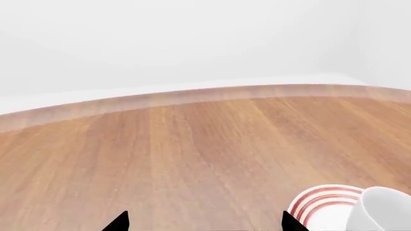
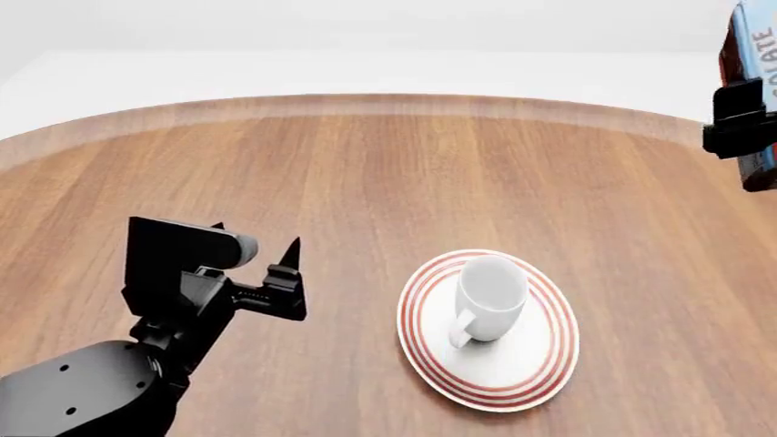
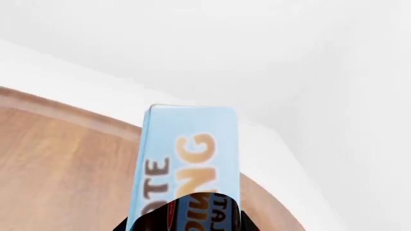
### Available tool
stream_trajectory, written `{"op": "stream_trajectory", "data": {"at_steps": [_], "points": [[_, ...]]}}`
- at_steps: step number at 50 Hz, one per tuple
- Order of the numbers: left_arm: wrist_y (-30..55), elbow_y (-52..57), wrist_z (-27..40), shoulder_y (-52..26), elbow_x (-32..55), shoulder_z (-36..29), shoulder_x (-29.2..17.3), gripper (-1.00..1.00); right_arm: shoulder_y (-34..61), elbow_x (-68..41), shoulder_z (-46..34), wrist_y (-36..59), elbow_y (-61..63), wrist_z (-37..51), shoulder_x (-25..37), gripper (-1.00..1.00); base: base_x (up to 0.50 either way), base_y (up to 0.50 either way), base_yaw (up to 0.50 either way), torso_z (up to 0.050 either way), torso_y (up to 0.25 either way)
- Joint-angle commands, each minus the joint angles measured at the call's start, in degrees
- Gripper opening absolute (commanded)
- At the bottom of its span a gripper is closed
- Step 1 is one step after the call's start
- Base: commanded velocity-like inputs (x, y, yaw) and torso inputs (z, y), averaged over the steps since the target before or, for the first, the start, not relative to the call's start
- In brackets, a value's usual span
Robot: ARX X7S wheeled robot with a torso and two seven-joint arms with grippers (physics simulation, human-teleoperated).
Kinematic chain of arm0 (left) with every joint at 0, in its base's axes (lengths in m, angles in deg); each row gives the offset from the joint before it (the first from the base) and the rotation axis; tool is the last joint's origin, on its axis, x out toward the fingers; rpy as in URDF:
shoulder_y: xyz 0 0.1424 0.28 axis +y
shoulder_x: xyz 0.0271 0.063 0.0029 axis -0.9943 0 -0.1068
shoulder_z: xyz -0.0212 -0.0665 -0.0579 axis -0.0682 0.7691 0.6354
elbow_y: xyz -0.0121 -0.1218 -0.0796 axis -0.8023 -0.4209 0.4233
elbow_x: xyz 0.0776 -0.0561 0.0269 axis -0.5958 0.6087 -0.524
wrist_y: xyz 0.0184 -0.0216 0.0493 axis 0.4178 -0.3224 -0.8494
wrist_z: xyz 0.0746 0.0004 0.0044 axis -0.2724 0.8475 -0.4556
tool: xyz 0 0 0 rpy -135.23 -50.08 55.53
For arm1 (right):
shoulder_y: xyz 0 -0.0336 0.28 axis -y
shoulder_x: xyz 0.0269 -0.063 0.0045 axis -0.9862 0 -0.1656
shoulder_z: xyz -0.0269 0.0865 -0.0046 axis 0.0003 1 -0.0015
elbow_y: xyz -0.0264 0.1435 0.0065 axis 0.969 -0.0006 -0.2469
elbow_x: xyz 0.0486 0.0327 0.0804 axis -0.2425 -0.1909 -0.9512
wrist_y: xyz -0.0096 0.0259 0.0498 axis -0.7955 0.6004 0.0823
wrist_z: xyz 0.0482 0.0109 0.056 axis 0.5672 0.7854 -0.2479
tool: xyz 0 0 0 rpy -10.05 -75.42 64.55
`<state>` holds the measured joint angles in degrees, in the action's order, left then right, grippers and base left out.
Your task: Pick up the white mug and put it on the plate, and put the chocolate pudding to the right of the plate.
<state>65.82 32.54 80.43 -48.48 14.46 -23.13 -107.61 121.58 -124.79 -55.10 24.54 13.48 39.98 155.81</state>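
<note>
The right gripper (image 2: 738,127) clamps the chocolate pudding (image 2: 755,64) aloft beyond the plate (image 2: 534,364), where the white mug (image 2: 489,296) stands upright, while the left gripper (image 2: 287,273) hovers spread and empty beside it.

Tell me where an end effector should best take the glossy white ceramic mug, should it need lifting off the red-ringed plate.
Probably from above, pinching the rim of the glossy white ceramic mug. It stands upright and open-topped on the round red-ringed white plate, its wall clear all round. Its loop handle points toward the robot, so closing across the wall off to the side of it avoids a clash.
</note>
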Motion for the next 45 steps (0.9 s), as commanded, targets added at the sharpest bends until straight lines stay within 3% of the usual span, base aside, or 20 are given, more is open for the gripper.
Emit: {"op": "stream_trajectory", "data": {"at_steps": [1, 9, 12, 22, 35, 45], "points": [[0.87, 0.16, -1.31, -0.31, -0.52, 1.19, 1.72, 1.0, -0.07, -0.67, 1.05, 9.45, -8.98, -13.51, -3.51, -1.0, 0.0, 0.0, 0.0, 0.0, 0.0], [1.44, 0.31, -1.16, -0.46, -0.66, 1.07, 2.01, 1.0, -5.2, -5.55, 2.61, 5.82, -10.63, -15.25, -1.83, -1.0, 0.0, 0.0, 0.0, 0.0, 0.0], [1.14, -0.33, -1.45, -0.03, -0.82, 0.96, 2.36, 1.0, -8.82, -13.09, 5.54, 0.21, -12.53, -16.0, -0.43, -1.0, 0.0, 0.0, 0.0, 0.0, 0.0], [1.22, 0.37, -1.16, 0.0, -1.23, 1.04, 2.21, 1.0, -13.58, -13.43, 4.29, -1.01, -13.11, -16.88, -0.88, -1.0, 0.0, 0.0, 0.0, 0.0, 0.0], [1.21, -0.31, -1.31, 0.39, -1.3, 0.98, 2.68, 1.0, -19.16, -17.76, 5.24, -6.74, -14.25, -19.98, 3.09, -1.0, 0.0, 0.0, 0.0, 0.0, 0.0], [1.44, -0.11, -1.25, 0.32, -1.2, 1.09, 2.77, 1.0, -17.02, -16.08, 5.23, -3.88, -13.31, -18.71, 5.15, -1.0, 0.0, 0.0, 0.0, 0.0, 0.0]]}}
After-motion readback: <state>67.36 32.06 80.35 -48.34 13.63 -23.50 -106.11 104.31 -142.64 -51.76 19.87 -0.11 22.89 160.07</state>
